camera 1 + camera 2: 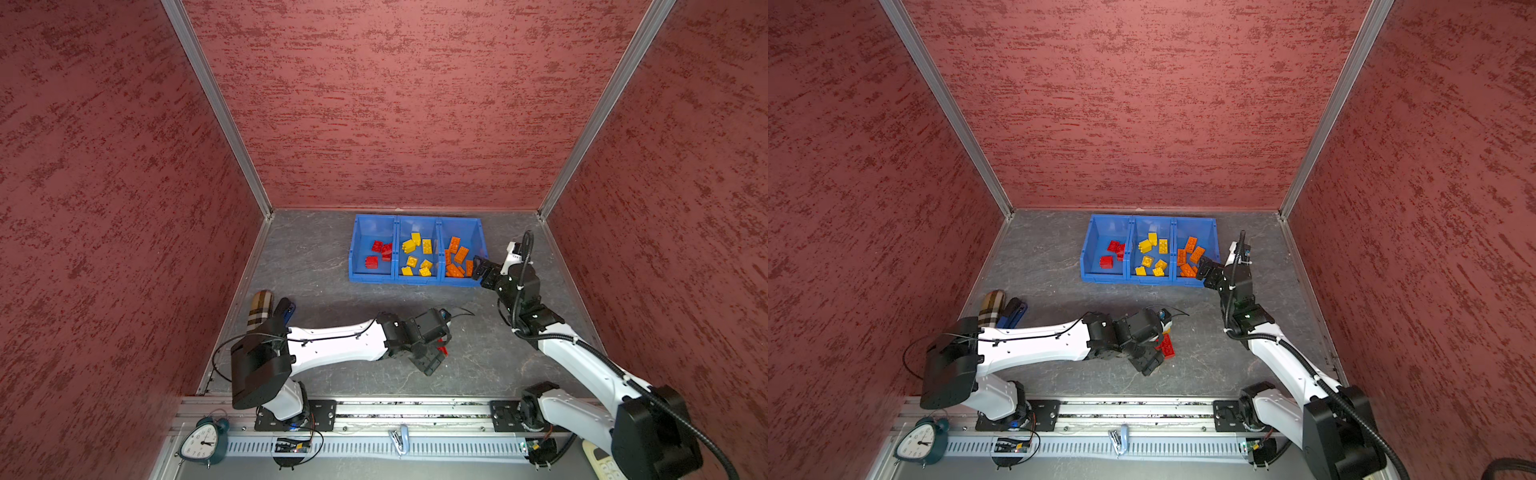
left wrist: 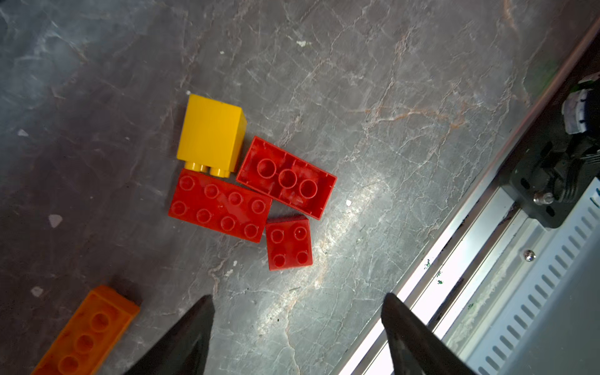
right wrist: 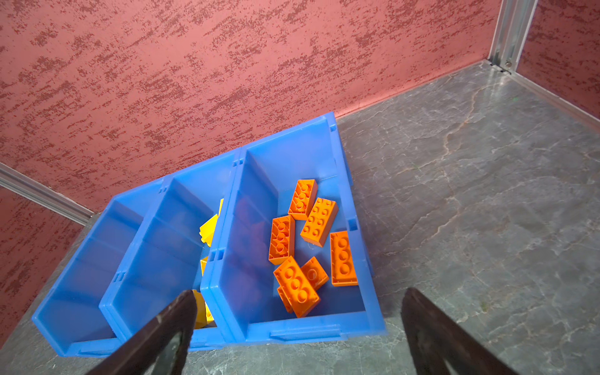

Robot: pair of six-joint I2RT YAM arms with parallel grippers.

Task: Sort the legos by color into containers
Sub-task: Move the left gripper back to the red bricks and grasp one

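Nearly done: left gripper (image 2: 298, 297) hangs released near the last loose legos (image 2: 220, 207) on the table (image 2: 389, 97), a yellow, three reds, one orange. Next it should pinch one without shoving touching neighbours; right gripper (image 3: 298, 292) gapes empty at the containers (image 3: 305, 334). In both top views the left arm (image 1: 336, 343) hides most of that cluster, so maybe more strays.
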